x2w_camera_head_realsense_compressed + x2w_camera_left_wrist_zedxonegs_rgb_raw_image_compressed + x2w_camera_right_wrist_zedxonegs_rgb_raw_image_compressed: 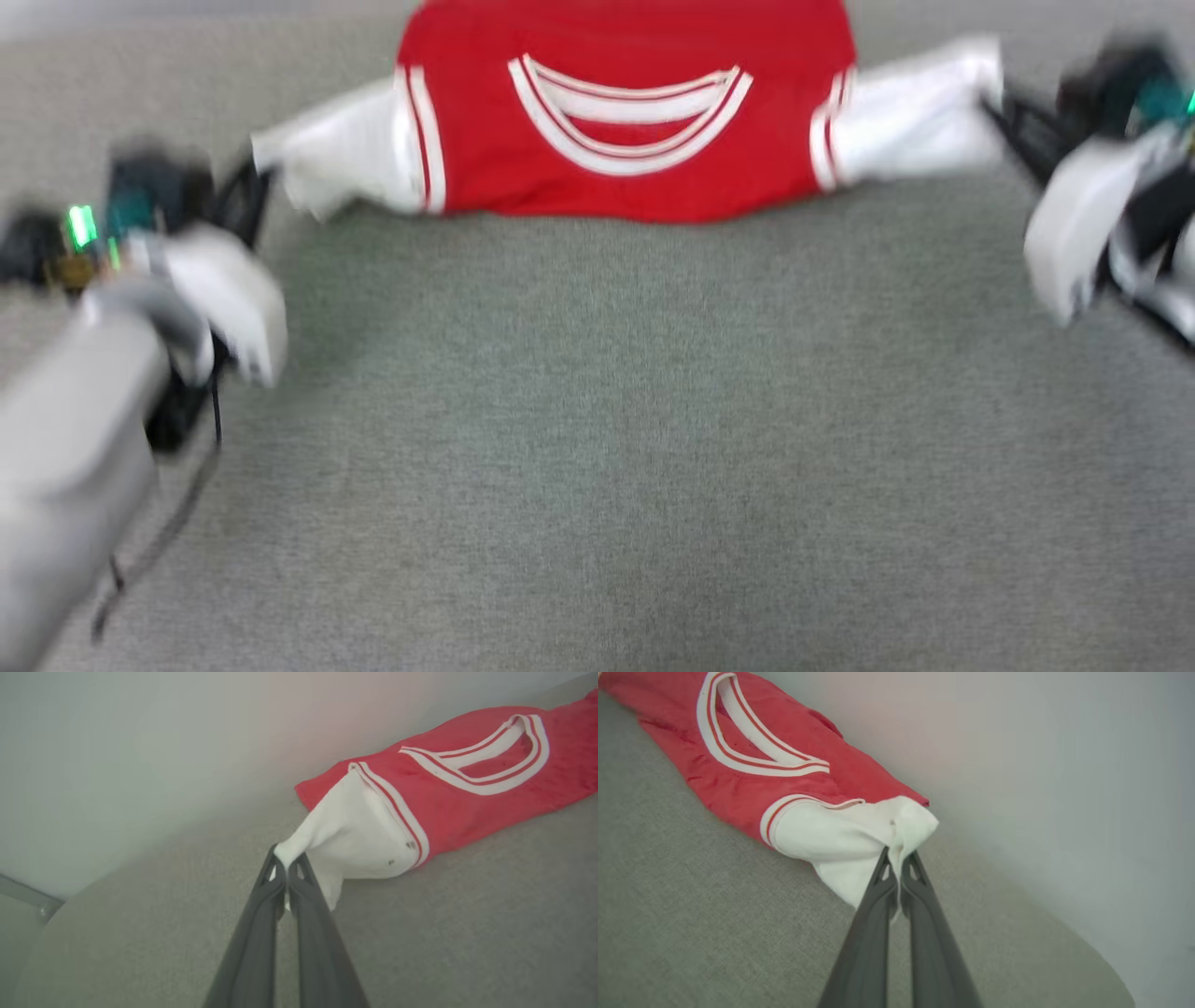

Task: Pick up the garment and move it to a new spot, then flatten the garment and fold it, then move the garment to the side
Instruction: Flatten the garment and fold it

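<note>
garment (616, 196) lies along the far edge of the grey surface (597, 448), long axis running left to right, white sleeves stretched outward, collar trim facing up. left end effector (286, 863) pinches the left sleeve tip; right end effector (899, 858) pinches the right sleeve tip.

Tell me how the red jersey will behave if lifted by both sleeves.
Probably floppy: the garment bunches where the left end effector and right end effector pinch its white sleeves. Its middle would likely sag. It looks light, and may drag on the grey cloth surface.
</note>
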Tool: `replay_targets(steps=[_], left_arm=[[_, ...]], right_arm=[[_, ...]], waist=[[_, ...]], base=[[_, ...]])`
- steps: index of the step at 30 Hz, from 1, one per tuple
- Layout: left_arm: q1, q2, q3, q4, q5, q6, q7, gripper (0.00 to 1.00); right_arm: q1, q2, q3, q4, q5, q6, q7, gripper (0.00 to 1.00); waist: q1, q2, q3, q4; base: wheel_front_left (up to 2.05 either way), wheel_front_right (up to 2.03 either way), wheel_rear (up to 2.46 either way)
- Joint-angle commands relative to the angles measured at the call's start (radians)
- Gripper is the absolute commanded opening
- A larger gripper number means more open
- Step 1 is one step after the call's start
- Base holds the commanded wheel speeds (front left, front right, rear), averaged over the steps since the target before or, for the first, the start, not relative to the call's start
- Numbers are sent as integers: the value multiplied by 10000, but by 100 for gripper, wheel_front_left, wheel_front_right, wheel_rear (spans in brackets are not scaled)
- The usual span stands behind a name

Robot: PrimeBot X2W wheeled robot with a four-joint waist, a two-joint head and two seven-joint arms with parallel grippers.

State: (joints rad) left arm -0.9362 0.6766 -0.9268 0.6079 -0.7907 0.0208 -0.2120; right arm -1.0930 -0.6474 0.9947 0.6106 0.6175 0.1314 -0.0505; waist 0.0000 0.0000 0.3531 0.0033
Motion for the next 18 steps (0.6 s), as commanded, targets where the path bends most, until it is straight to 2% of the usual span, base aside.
replay_targets(steps=[1, 9, 18], left_arm=[[288, 59, 14, -91, -73, 78, -53, 0], [3676, 668, -190, -1428, -1015, 853, -228, 0], [6097, 1387, -506, -2415, -1582, 1702, -128, 0]], right_arm=[[250, -86, 11, -65, 55, -13, -30, 0], [3326, -679, -154, -476, 763, -13, -326, 0], [6614, -1355, -1128, -1046, 1212, -14, -386, 0]], waist=[[0, 0, -425, 3], [0, 0, -1658, 0], [0, 0, -2775, 45]], base=[[0, 0, 0], [0, 0, 0], [0, 0, 0]])
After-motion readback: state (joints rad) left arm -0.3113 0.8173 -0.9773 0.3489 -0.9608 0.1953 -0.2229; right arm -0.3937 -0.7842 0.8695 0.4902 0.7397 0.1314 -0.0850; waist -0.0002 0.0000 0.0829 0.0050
